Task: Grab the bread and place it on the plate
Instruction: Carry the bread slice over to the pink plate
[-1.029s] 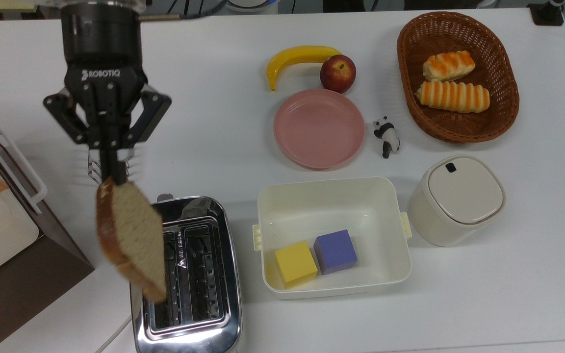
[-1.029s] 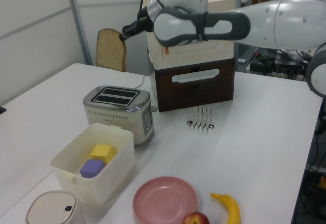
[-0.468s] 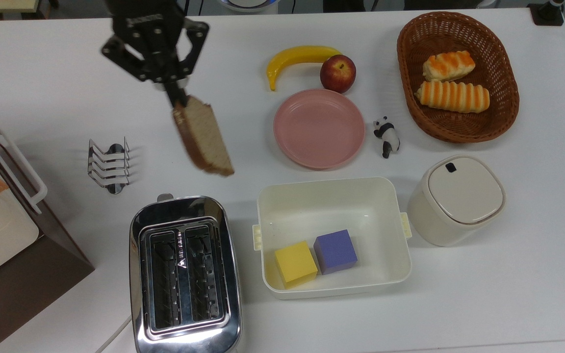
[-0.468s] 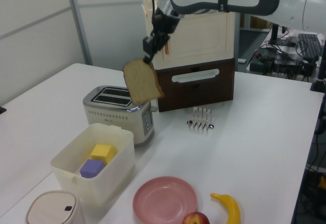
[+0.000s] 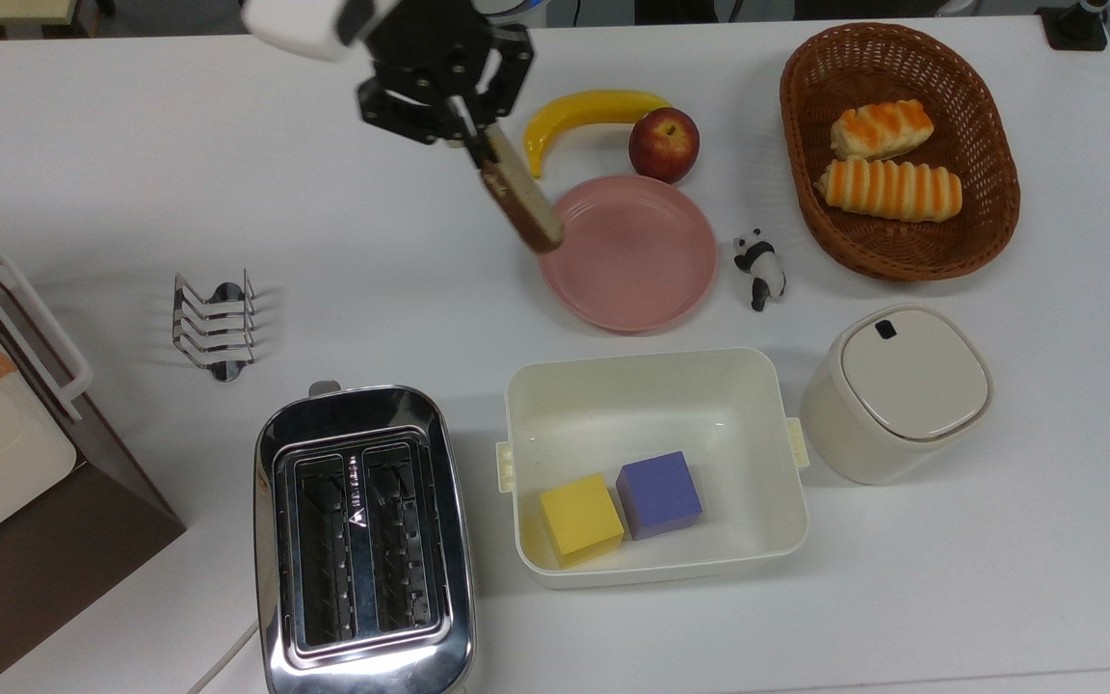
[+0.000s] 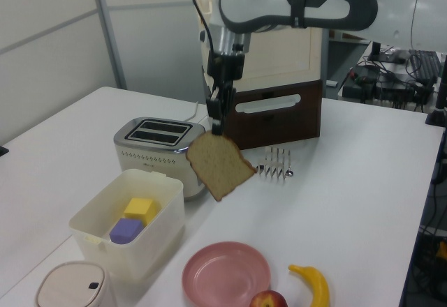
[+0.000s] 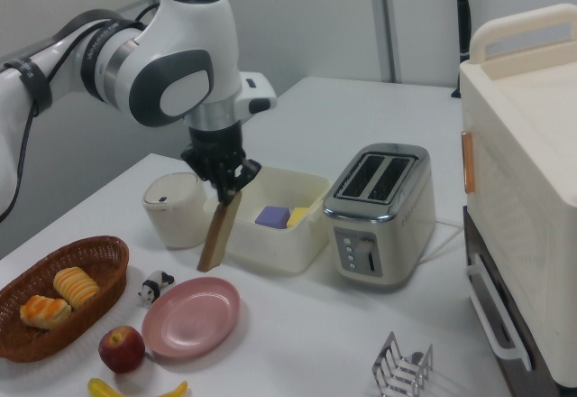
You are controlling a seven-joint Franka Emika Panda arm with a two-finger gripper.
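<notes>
We see the gripper (image 5: 476, 145) with its jaws closed on the top edge of the bread (image 5: 522, 203), which hangs clear of the desk (image 5: 131, 164), tilted, its lower end over the rim of the plate (image 5: 642, 280) on the top view's left. In the left view the bread (image 6: 219, 165) hangs well above the plate (image 6: 227, 274), in front of the toaster (image 6: 160, 146). In the right view the gripper (image 7: 225, 185) holds the bread (image 7: 216, 231) edge-on above the plate (image 7: 189, 318), with the white tub (image 7: 288, 235) behind it. A banana (image 5: 584, 111) and an apple (image 5: 663, 145) lie just beyond the plate in the top view.
</notes>
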